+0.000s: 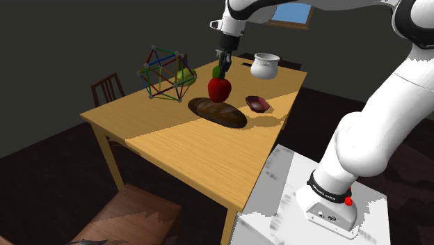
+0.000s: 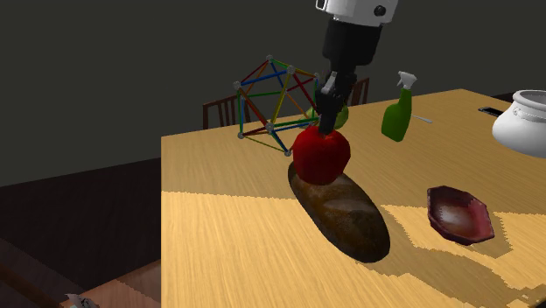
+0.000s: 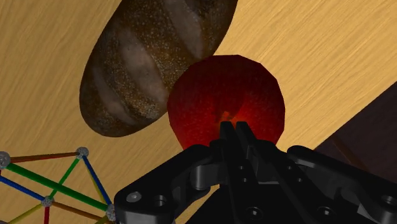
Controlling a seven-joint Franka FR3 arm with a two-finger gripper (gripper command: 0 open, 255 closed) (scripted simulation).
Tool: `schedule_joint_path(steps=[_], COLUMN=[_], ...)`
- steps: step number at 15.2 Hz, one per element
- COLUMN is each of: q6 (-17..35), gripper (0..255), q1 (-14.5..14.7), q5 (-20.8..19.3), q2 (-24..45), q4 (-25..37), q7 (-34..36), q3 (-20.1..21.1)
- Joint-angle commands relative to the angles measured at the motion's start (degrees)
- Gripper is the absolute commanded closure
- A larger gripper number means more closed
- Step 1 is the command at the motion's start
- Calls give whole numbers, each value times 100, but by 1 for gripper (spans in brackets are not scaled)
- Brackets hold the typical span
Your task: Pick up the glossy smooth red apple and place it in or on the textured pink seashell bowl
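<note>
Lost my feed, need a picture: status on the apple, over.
Gripper shut on apple top. Apple held above loaf end. Bowl empty, apart on table; loaf near the path.

I see a wooden table (image 1: 188, 153) in a dim room with dark walls (image 1: 76, 35). One brown chair (image 1: 106, 87) stands at its far side and a second chair (image 1: 135, 212) at its near side. A window (image 1: 291, 12) shows blue.
</note>
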Motion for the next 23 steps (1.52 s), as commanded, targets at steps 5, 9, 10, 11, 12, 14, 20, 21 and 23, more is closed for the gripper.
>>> schedule_joint_path(steps=[5,9,10,11,12,14,20,21,23], q6=[-249,-452,-506,-560,-615,-731,-1125,-1201,-1365], gripper=[255,255,255,255,255,255,255,255,255], q1=[-353,-580,-636,-694,-752,-870,-1256,-1333,-1499], q5=[-44,-47,-41,-33,-21,15,233,289,420], q2=[-36,71,114,163,219,352,924,1046,1316], q4=[132,383,463,549,643,851,1657,1820,2175], q7=[-828,-1379,-1519,-1661,-1804,-2093,-2992,-3145,-3455], q3=[-503,-841,-926,-1011,-1095,-1266,-1771,-1850,-2004])
